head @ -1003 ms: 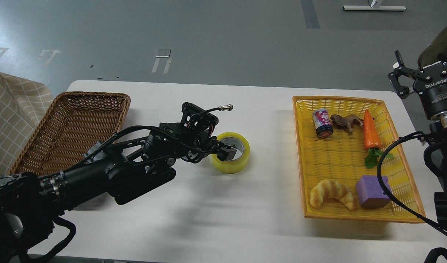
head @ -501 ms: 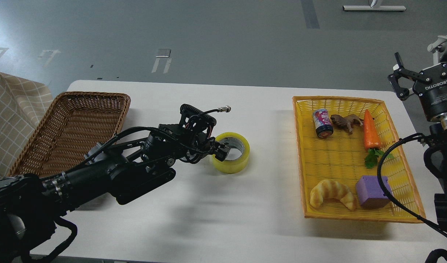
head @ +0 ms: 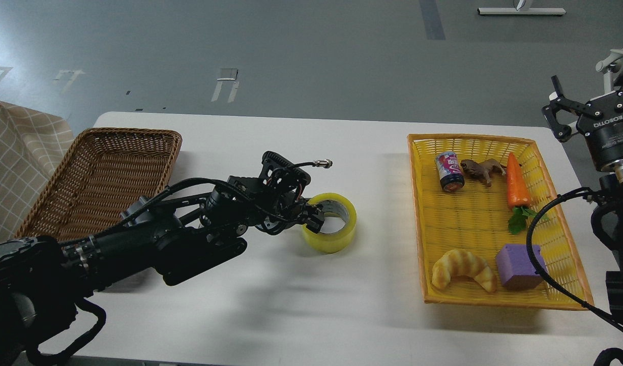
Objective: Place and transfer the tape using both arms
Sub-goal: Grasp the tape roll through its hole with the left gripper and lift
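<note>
Head view: left pincer [head: 314,217] clenched on tape [head: 329,222] wall, roll on bench [head: 291,305]. Right pincer [head: 558,114] raised beside yellow basket [head: 494,300], fingers spread, empty.

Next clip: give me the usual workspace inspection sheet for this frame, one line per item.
Surface: white table, bare across the middle and front.
Job's things: tape lying flat on the table, between the two baskets.
Clutter: brown wicker basket at left; yellow basket at right holding a can, toy animal, carrot, croissant and purple block.
Grippers: left gripper pinching the tape's near wall, one finger inside the core; right gripper raised beyond the table's right edge, fingers apart, holding nothing.
Cables: black cable looping over the yellow basket's right side.
Surroundings: grey floor; checked cloth at far left.
</note>
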You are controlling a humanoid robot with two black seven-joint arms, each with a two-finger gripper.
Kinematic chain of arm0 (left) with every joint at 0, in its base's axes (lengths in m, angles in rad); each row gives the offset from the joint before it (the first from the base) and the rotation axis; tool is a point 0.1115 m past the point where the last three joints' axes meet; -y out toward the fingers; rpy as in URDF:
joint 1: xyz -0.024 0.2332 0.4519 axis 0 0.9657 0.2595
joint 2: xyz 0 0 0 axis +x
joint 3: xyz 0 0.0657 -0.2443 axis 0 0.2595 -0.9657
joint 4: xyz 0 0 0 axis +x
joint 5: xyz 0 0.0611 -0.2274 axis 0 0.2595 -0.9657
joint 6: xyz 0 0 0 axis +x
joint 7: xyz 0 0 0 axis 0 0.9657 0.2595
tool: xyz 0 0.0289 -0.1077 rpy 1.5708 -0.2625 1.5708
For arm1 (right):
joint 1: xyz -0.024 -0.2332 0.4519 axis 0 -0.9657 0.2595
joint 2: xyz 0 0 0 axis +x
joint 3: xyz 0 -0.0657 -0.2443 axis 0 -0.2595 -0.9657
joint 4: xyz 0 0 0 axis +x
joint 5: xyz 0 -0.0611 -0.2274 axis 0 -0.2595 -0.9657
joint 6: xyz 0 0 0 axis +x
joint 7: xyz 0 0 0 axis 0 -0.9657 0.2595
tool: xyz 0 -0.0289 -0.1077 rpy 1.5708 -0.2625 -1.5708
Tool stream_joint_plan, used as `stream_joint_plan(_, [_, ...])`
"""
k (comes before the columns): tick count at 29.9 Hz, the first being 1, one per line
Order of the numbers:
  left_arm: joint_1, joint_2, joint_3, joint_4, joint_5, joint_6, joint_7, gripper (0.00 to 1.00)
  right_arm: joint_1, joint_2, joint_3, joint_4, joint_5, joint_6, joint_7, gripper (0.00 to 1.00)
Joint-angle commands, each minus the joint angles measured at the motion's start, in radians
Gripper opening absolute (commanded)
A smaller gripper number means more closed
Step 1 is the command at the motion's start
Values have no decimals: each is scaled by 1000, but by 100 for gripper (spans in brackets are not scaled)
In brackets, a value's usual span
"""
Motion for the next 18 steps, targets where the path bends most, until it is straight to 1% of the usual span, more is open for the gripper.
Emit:
stream_joint_plan(1, [-19,8,0,-3,3,0,0,0,0,0,2,0,0,0,2,100])
stream_joint_plan(8, [-106,65,-8,-23,-10,0,-4,0,0,0,4,2,0,0,2,100])
stream_joint_plan(10, [-142,103,-8,-48,-19,0,-7,0,0,2,4,2,0,0,3,100])
stream_joint_plan(14, [-155,169,-8,-75,-32,0,-10,0,0,6,4,5,2,0,2,100])
stream_joint_plan(18, [-168,276,-8,-107,-61,0,-14,0,0,6,2,3,5,0,2,100])
